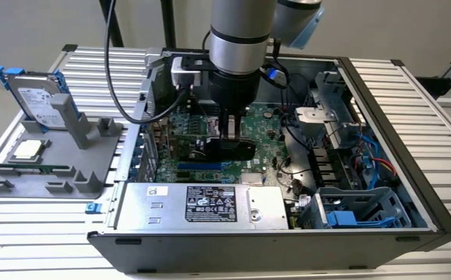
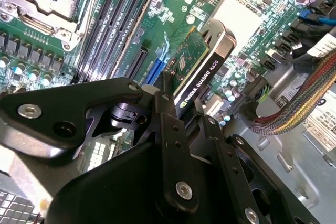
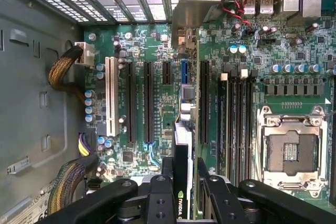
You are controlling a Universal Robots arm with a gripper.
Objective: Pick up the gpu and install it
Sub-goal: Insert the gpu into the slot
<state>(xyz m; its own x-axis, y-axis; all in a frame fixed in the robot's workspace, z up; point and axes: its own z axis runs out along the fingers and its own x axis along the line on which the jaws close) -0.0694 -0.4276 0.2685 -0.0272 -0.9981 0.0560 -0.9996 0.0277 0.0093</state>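
Note:
My gripper [image 1: 231,139] reaches down inside the open computer case [image 1: 381,105] and is shut on the gpu [image 1: 229,153], which looks like a dark slab over the green motherboard [image 1: 268,153]. In the second wrist view the gpu [image 2: 202,69] is a green card with a black cover, clamped between the black fingers [image 2: 166,109]. The first wrist view has the gpu [image 3: 182,148] edge-on between the fingers [image 3: 168,167], in line with the short blue slot [image 3: 185,72]. Whether its edge touches a slot is hidden.
Long black expansion slots [image 3: 148,100], a white slot [image 3: 110,95] and memory slots [image 3: 236,124] flank the card, beside the bare processor socket [image 3: 291,153]. Braided cables [image 3: 60,69] lie by the case wall. The power supply [image 1: 202,204] is near; a hard drive [image 1: 42,99] stands on a grey holder [image 1: 54,169] outside.

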